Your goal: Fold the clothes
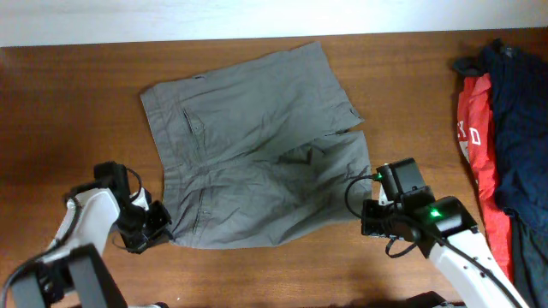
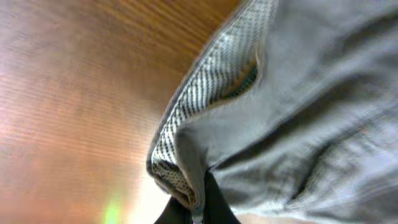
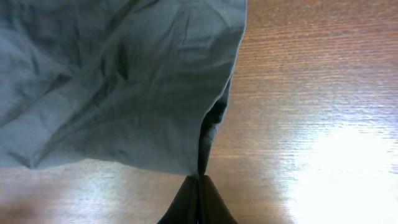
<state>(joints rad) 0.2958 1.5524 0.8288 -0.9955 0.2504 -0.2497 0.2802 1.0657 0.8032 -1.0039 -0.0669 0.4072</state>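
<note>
Grey-olive shorts [image 1: 257, 145] are spread out at frame centre on the wooden table [image 1: 68, 111], their near edge held up. Their lower-left waistband corner is pinched by the left gripper [image 1: 161, 226], jaws closed on it, patterned lining [image 2: 205, 81] exposed. The lower-right hem edge is clamped by the right gripper [image 1: 368, 218], jaws closed on it. A red garment [image 1: 473, 145] and navy garments [image 1: 518, 111] are piled at the right edge.

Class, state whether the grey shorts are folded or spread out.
Spread: the shorts are spread out, their near edge held up off the table, with no part doubled over.
</note>
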